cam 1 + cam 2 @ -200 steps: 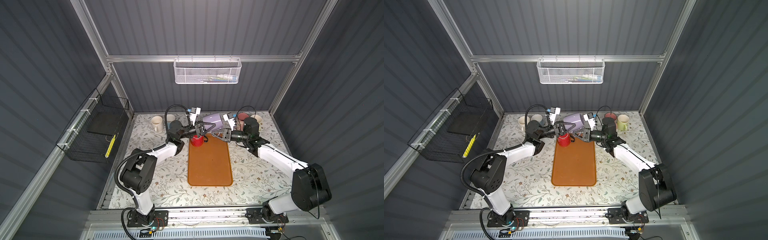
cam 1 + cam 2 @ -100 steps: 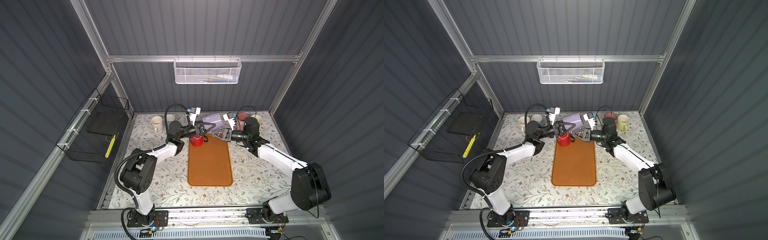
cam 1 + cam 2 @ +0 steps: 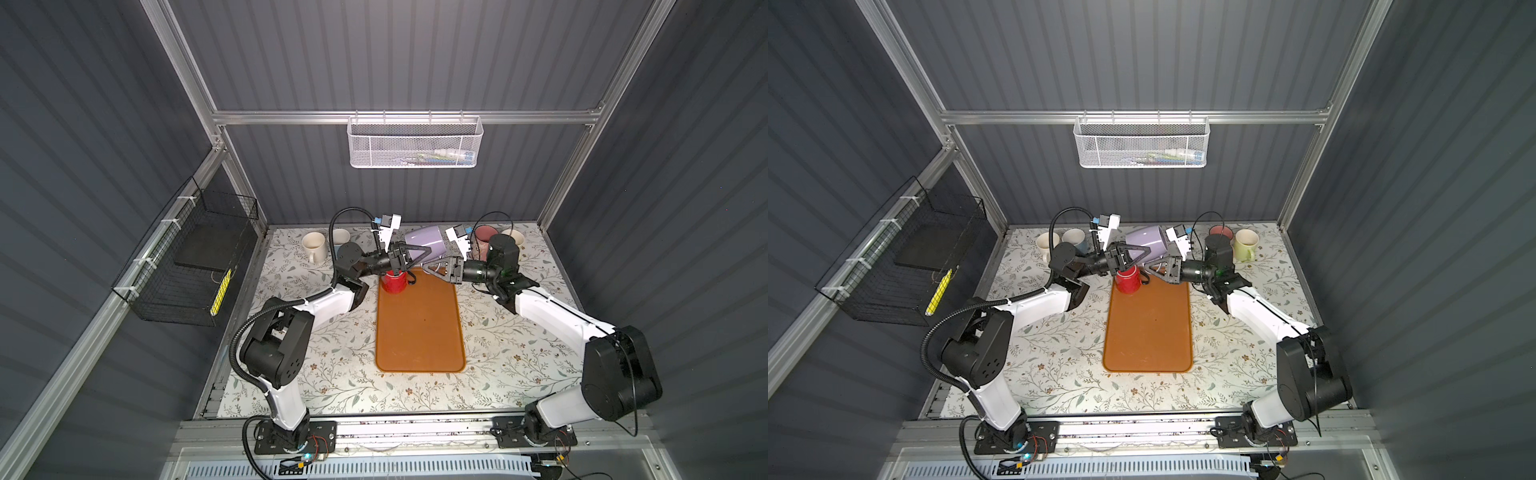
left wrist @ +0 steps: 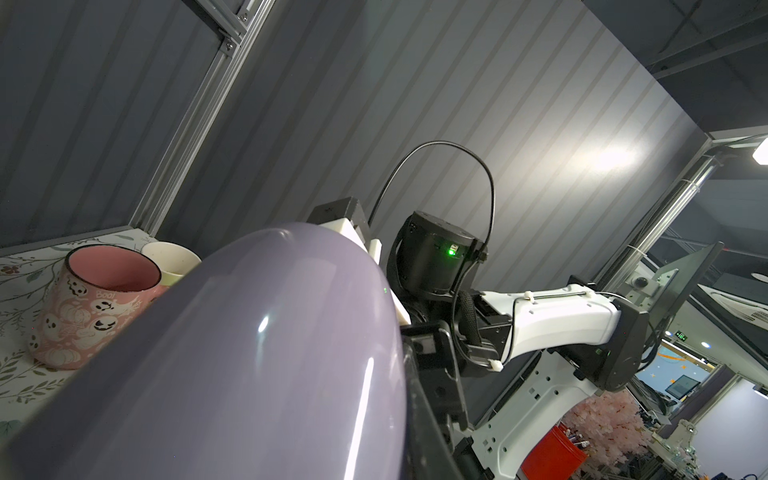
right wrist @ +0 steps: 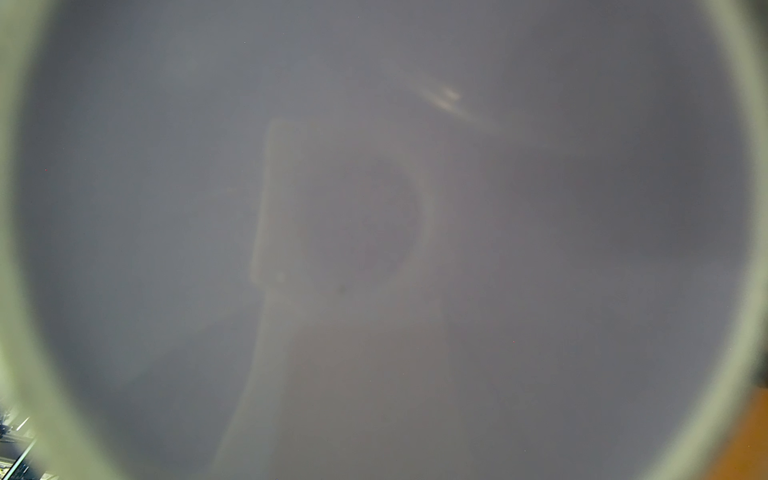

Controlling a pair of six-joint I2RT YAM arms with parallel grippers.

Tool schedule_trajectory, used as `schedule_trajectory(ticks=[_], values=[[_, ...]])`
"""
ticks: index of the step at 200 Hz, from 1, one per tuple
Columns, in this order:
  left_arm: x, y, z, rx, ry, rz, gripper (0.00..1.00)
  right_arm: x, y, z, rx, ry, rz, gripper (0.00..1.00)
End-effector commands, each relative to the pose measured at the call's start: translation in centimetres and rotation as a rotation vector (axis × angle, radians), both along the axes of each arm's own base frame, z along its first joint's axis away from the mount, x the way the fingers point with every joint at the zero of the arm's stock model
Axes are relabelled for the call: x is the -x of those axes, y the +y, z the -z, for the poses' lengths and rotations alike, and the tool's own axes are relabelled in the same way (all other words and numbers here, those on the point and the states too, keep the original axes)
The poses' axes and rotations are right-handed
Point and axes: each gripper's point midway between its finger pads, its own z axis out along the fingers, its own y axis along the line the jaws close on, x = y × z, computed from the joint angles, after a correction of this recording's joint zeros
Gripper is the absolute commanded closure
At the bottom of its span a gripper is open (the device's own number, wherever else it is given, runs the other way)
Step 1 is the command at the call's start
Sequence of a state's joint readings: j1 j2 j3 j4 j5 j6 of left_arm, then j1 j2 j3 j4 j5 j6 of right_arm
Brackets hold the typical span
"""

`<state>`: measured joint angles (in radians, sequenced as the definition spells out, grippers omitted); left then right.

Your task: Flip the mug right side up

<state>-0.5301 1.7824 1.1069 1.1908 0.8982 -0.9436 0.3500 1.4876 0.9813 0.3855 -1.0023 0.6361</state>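
White links, black joints, looping cables, green light; left gripper black, triangular-framed

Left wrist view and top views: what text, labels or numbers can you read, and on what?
"Boo!" on the pink ghost mug.
Green lit sign in the far room: too small to read.
Yellow strip in the black wire basket: markings too blurred to read.
Purple mug: no lettering visible.
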Motion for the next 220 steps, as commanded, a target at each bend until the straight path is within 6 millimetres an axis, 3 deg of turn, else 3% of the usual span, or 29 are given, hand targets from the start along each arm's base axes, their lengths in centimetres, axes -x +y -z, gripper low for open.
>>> schedule_trajectory(ticks=[1,77,121,220], values=[[0.3,-0.1,-1.6,0.035,-0.015,-0.028,1.00,-0.5,0.3,0.5,0.020,-0.069,0.035,0.76],[0.1,-0.2,-1.8,0.041,-0.019,-0.029,1.00,-0.6,0.0,1.4,0.037,-0.052,0.039,0.61],[-0.2,-0.3,-1.3,0.003,-0.019,-0.050,1.00,-0.7,-0.7,2.4,0.053,-0.028,0.055,0.58],[-2.2,-0.2,1.6,-0.291,-0.003,-0.185,1.00,-0.6,-2.1,3.5,0.076,-0.014,0.081,0.55]])
